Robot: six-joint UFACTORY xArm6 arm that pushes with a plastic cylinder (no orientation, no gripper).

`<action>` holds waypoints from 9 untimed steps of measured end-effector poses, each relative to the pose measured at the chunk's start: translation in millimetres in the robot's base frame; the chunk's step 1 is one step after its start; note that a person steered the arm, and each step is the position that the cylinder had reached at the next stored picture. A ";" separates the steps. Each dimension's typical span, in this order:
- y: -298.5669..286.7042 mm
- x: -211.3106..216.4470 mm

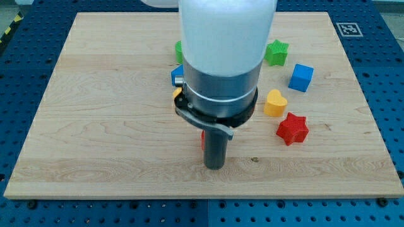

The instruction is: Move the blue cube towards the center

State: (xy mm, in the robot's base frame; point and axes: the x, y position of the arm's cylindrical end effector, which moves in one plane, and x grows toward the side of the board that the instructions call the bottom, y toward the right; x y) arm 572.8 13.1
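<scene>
The blue cube [301, 77] sits on the wooden board [95, 113] at the view's right, upper part. My rod comes down at the middle of the view and my tip [214, 166] rests on the board, well to the left of and below the blue cube. A red block [202, 139] peeks out right beside the rod's left side, mostly hidden. The arm's white and grey body hides the board's centre behind it.
A green star [276, 52] lies left of and above the blue cube. A yellow heart [274, 103] and a red star [292, 128] lie below it. Behind the arm peek a green block [178, 50], a blue block [177, 75] and a yellow block [177, 94].
</scene>
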 end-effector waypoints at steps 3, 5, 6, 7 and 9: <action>4.1 -25.0; 79.5 1.0; 132.8 1.0; 183.0 -5.6; 205.7 -103.1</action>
State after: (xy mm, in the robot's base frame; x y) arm 469.7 218.8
